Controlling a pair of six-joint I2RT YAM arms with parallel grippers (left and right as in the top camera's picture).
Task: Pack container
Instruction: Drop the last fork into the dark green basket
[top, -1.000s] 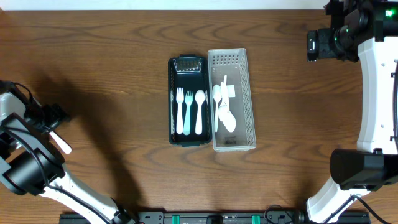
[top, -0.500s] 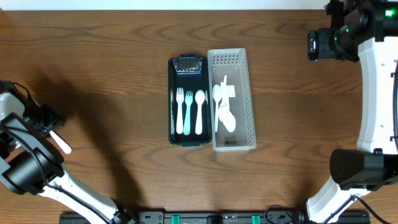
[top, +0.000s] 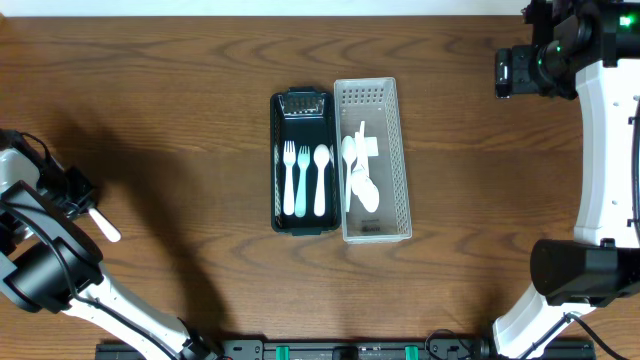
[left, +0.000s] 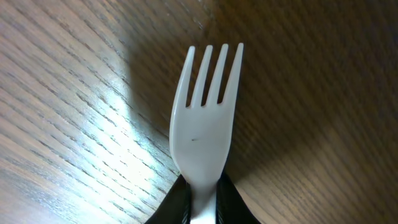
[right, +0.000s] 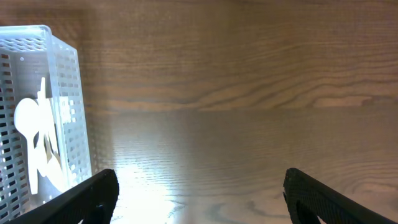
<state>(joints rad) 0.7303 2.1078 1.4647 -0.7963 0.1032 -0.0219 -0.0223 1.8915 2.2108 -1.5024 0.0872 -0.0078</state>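
Brown wooden table (top: 180, 90) holds the dark green rectangular cutlery container (top: 275, 150) at centre, touching a white perforated basket (top: 365, 95) on its right. At the left edge, the left gripper (left: 200, 205) stays pinched on a white plastic fork (left: 202, 124), shifted slightly right since before; the right gripper (right: 202, 199) gapes empty.

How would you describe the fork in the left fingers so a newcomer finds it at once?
Start from the dark tray at the middle of the table and look to the far left edge. There a white plastic fork is pinched by its handle in the left fingers; unlike the forks lying in the tray, it is alone over bare wood.
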